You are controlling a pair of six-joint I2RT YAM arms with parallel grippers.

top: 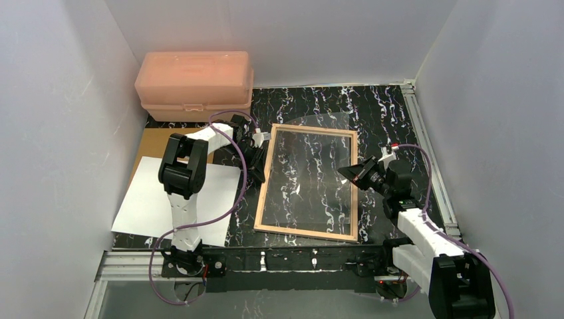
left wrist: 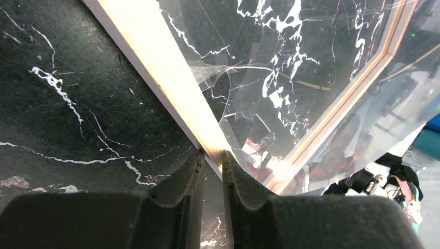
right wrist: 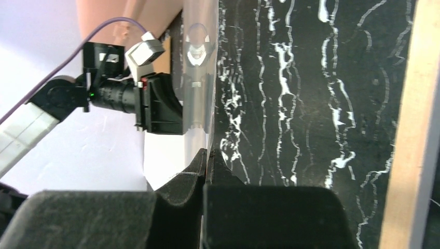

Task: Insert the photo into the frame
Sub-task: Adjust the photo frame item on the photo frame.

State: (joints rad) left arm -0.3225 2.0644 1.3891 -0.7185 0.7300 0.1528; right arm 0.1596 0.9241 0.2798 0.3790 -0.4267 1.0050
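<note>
- At table centre: frame [top: 306,232] lies flat, tan wood side up, back opening uncovered. Marbled table [top: 386,113] shows straight through the clear pane [top: 309,173].
- Pane doesn't look seated. A transparent edge sticks out past the frame's far rail, and the left wrist view shows it lifting off the wood.
- Left gripper [left wrist: 212,158]: fingers straddle the frame's left rail, clamped on the wood.
- Right gripper [right wrist: 209,155]: fully clenched, pinching the thin edge of the pane at the frame's right side.
- Photo [top: 149,203]: flat on the table left of the frame, near the left arm, white side up, so the printed side can't be seen. Not touching the frame, and neither gripper is on it.
- Brown backing board [top: 156,141] sits partly under the photo's far end, out of the frame. Pink box [top: 193,80] at the far left corner isn't involved.
- Progress, my read: early. The frame is opened and face down, with the backing removed. The insert itself hasn't started.
- Left to do:
  - get the pane flat inside the rails
  - release both grips
  - pick up the photo
  - lay it into the opening, squared to the rails
  - probably put the backing on top
- Risk: both arms are tied up on the frame, so one has to let go before the photo can move.
</note>
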